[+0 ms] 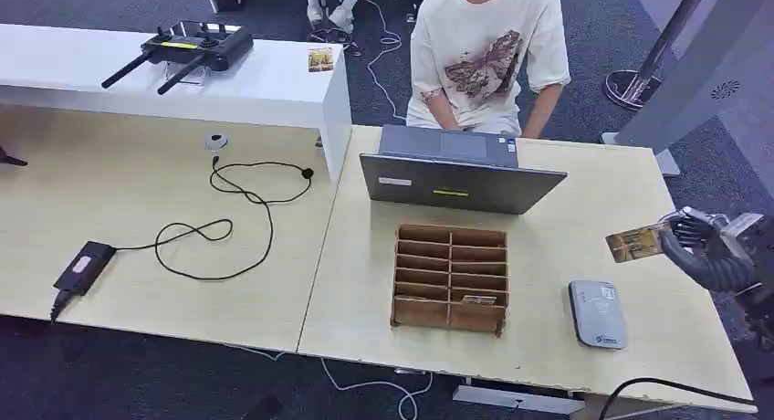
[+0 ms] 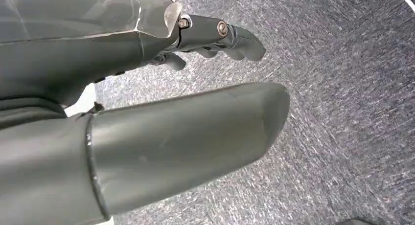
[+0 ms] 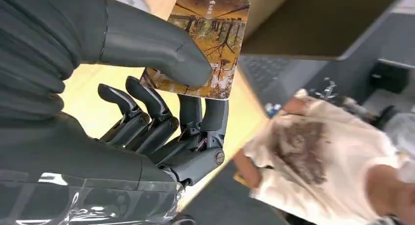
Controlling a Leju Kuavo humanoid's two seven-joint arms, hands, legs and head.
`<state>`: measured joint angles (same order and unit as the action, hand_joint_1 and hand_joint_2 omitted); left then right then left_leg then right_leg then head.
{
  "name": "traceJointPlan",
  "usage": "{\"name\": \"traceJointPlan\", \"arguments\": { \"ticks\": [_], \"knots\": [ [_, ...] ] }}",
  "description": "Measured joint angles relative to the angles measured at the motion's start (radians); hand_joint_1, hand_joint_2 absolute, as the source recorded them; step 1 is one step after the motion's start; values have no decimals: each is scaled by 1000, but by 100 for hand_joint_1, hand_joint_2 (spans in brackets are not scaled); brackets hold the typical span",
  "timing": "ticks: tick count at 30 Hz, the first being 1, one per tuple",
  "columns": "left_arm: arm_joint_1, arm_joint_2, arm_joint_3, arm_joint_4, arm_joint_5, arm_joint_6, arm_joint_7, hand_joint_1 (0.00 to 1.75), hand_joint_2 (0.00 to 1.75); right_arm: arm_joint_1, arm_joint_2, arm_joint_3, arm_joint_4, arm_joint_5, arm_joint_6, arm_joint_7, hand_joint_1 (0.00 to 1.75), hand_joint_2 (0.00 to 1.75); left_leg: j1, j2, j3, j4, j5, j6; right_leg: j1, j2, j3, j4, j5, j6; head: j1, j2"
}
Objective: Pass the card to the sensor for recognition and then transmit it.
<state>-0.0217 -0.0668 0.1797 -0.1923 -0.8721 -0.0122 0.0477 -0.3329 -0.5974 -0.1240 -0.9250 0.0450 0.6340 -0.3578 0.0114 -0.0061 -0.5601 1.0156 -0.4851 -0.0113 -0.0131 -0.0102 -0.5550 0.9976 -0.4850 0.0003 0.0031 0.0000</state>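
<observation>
Holding one card (image 1: 632,244) between thumb and fingers, my right hand (image 1: 698,246) hangs above the counter (image 1: 566,347), its printed face toward the camera; I can't read its writing. One grey sensor (image 1: 598,313) lies on the counter just beside and below that hand. My left hand (image 2: 195,39) hangs over carpet, fingers curled on nothing.

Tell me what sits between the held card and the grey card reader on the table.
Nothing: in the head view, bare tabletop separates the card in the right hand from the card reader.
</observation>
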Motion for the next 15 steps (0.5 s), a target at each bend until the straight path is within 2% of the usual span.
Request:
{"name": "traceJointPlan", "arguments": {
  "ticks": [15],
  "knots": [
    [-3, 0, 1, 0, -39, -6, 0, 0, 0, 3, 8, 34, 203, 71, -52, 53, 175, 175, 0, 0, -1, 0, 0, 0, 0, 0, 0, 0, 0, 0, 0, 0]
  ]
}}
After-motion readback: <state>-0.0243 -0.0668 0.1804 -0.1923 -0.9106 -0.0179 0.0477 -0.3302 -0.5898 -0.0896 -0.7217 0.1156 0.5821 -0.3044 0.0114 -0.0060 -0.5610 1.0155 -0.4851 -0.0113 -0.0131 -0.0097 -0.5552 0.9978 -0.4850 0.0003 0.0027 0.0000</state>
